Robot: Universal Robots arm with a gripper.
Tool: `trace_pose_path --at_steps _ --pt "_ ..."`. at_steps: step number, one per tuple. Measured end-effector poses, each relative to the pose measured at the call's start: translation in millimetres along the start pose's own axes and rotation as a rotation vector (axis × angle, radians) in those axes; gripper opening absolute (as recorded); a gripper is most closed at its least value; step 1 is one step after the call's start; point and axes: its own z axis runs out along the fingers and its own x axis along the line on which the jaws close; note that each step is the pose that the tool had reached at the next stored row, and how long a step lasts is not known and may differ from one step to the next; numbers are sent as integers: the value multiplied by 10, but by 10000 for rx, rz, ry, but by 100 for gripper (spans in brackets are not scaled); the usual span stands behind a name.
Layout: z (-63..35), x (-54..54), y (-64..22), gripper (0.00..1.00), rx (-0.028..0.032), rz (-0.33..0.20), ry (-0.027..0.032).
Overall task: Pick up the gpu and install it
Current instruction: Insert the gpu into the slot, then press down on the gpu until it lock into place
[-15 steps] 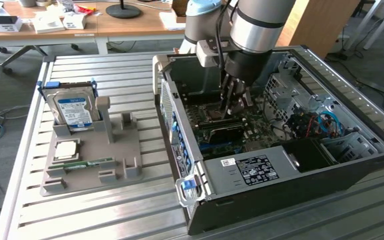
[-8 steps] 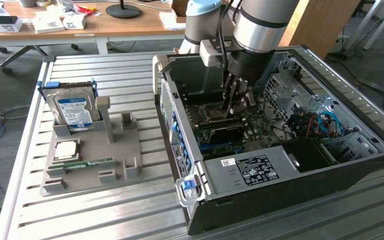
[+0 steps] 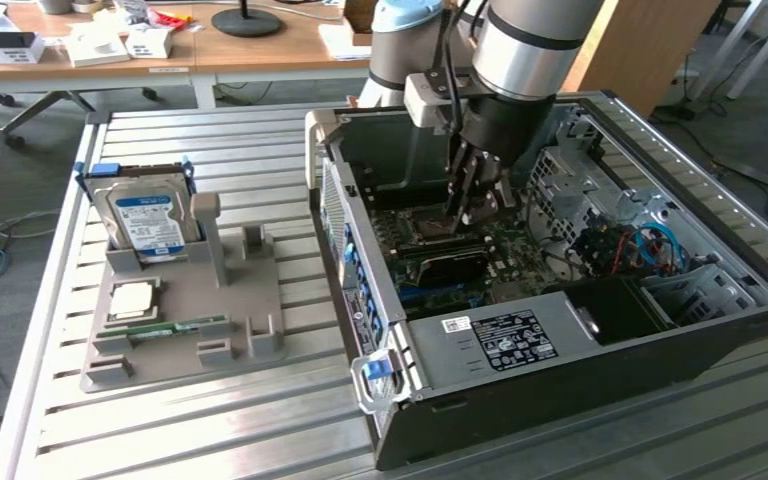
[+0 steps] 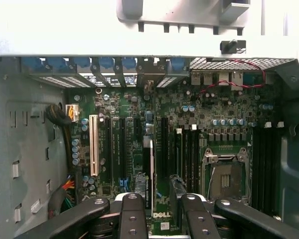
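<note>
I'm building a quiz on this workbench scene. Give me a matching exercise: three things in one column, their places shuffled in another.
Things:
1. hard drive
2. memory stick
3. gripper

Places:
A. inside the open computer case
B. standing upright in the grey holder
C. standing on its long edge in the grey holder's low slots

Pairs: 1-B, 2-C, 3-A
</note>
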Motion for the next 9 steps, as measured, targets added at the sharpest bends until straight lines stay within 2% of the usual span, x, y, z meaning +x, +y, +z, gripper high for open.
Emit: trace_pose_path --at_steps 9 --pt "-2 -1 -38 33 -3 -2 -23"
